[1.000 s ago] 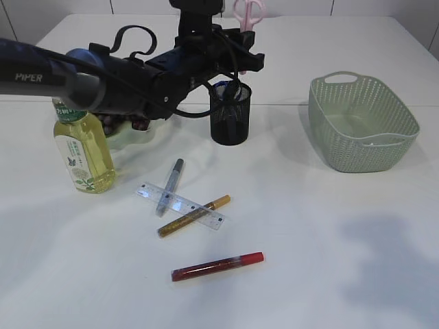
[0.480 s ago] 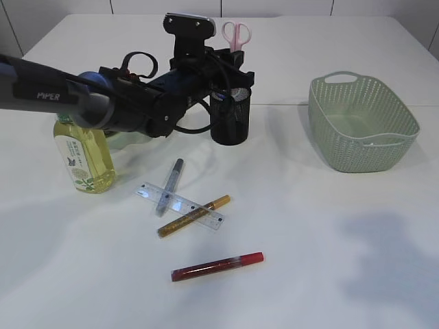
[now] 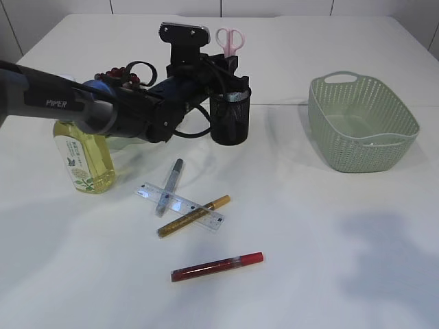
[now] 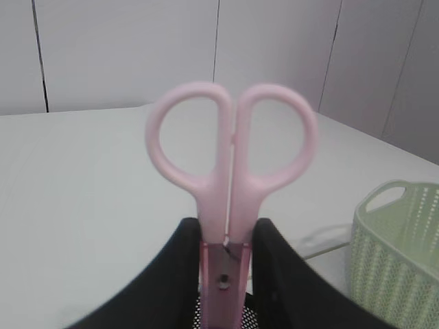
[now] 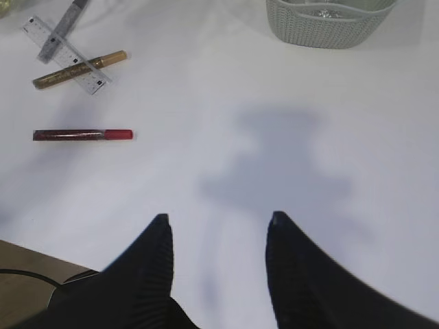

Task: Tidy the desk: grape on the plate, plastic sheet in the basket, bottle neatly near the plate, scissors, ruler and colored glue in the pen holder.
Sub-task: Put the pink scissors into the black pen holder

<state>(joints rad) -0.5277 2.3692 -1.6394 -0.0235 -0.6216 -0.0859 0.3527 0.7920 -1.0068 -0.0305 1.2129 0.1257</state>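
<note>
My left gripper (image 4: 228, 233) is shut on pink scissors (image 4: 232, 164), handles up, blades pointing down into the black mesh pen holder (image 3: 230, 118). The scissors' handles (image 3: 230, 39) stick up above the holder. A clear ruler (image 3: 180, 205) lies mid-table across a gold glue pen (image 3: 194, 215), with a silver glue pen (image 3: 171, 185) on top. A red glue pen (image 3: 217, 266) lies nearer. The yellow bottle (image 3: 82, 154) stands left, beside the pale green plate (image 3: 125, 144). Grapes (image 3: 113, 72) peek over the arm. My right gripper (image 5: 219, 218) is open and holds nothing.
A green woven basket (image 3: 360, 123) sits at the right, with something clear and shiny inside (image 5: 321, 11). The left arm (image 3: 103, 110) stretches across the plate from the left. The table's near edge (image 5: 41, 250) lies below my right gripper.
The left arm has come down and a little left, lowering the scissors so their handles sit closer above the pen holder. Grapes now show above the arm.
</note>
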